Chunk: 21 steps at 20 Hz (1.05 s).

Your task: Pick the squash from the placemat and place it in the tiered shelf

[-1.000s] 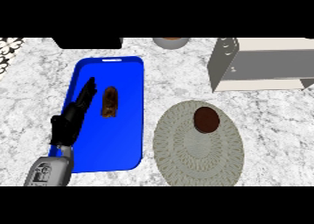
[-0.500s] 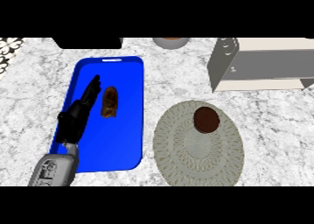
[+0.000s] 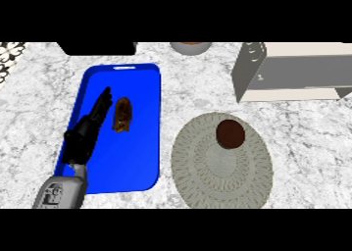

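Squash (image 3: 122,115) is seen lying on the round placemat (image 3: 138,162), well away at 3 o'clock of the left hand (image 3: 84,135), whose fingers are stretched straight toward 12, nothing gripped.

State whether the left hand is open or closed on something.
Open: the left hand lies with straight fingers on the blue mat, beside the brown object, not curled around it.
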Motion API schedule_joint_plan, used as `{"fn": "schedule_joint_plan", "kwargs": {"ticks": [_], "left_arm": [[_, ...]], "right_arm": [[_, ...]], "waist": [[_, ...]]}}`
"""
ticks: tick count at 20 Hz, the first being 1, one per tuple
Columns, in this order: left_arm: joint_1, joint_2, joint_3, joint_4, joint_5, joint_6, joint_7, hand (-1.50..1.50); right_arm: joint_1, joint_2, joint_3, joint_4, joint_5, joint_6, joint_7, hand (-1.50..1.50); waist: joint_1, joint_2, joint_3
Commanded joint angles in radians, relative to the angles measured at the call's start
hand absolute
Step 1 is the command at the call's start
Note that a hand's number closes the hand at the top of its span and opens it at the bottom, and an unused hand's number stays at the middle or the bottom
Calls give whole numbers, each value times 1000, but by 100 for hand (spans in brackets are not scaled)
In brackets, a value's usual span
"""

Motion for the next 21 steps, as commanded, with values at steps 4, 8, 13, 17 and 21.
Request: {"fn": "schedule_joint_plan", "kwargs": {"ticks": [4, 8, 13, 17, 21], "left_arm": [[14, -18, -4, -38, -4, 24, 29, 0], [28, 6, 12, -14, 12, -3, -7, 0], [74, -2, 2, -83, 7, 11, 40, 0], [80, 11, 9, -92, 12, 1, 20, 0], [59, 2, 8, -64, 11, 5, 33, 0]], "right_arm": [[37, -165, -115, -126, -48, 65, 206, -150], [149, -277, -219, -149, -149, 248, 318, -150], [379, -347, -371, -271, -290, 457, 325, -150], [534, -428, -508, -211, -373, 616, 225, -150], [662, -408, -689, -166, -486, 723, 121, -150]], "waist": [[-12, -6, 0], [-26, -7, 0], [-44, -13, 2], [-41, -10, 2], [-32, -6, 2]]}}
